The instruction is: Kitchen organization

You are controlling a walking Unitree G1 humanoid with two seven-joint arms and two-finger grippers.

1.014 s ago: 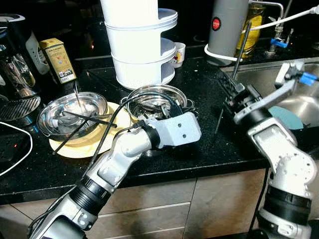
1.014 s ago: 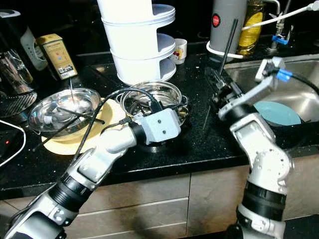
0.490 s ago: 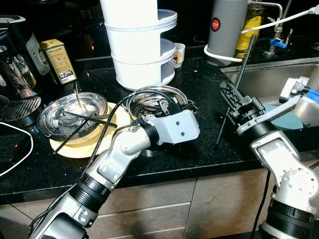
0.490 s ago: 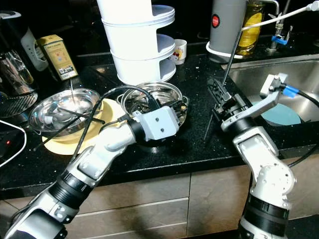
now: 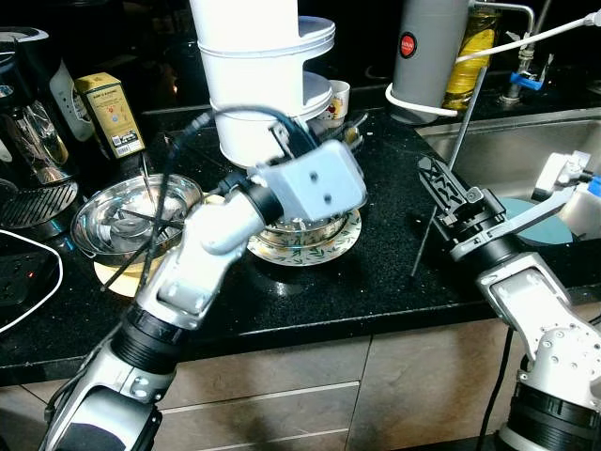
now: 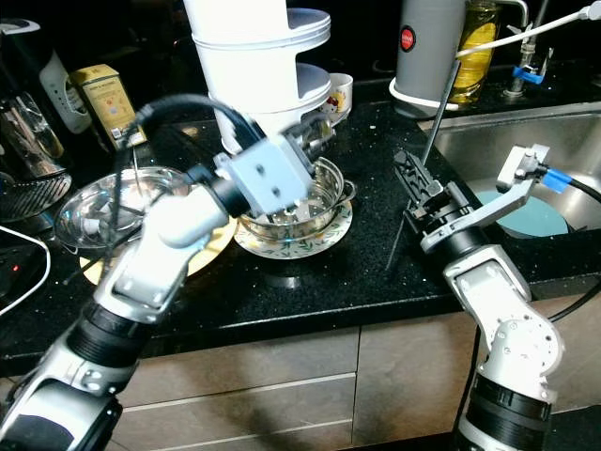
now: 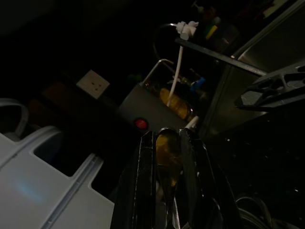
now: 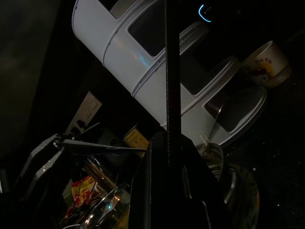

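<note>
My left gripper point(image 5: 331, 124) is raised above a steel bowl point(image 5: 315, 225) that sits on a patterned plate point(image 5: 329, 252). It is shut on a metal spoon point(image 7: 167, 152), close to the white tiered rack point(image 5: 263, 66). My right gripper point(image 5: 439, 183) hovers over the black counter near the sink. It is shut on a long dark chopstick point(image 5: 467, 117) that slants up past the grey canister point(image 5: 432, 47). At the left, a second steel bowl point(image 5: 117, 211) with more chopsticks rests on a yellow plate point(image 5: 111, 279).
A small mug point(image 5: 338, 94) stands behind the rack. An oil bottle point(image 5: 472, 52) and a tap are at the back right. The sink point(image 5: 512, 150) holds a teal plate point(image 5: 533, 211). A yellow tin point(image 5: 108, 113) and a coffee machine point(image 5: 28, 132) stand at the left.
My left arm has lifted up out of the steel bowl with the spoon, uncovering the bowl and patterned plate. My right gripper has drifted a little toward the counter's front with the chopstick.
</note>
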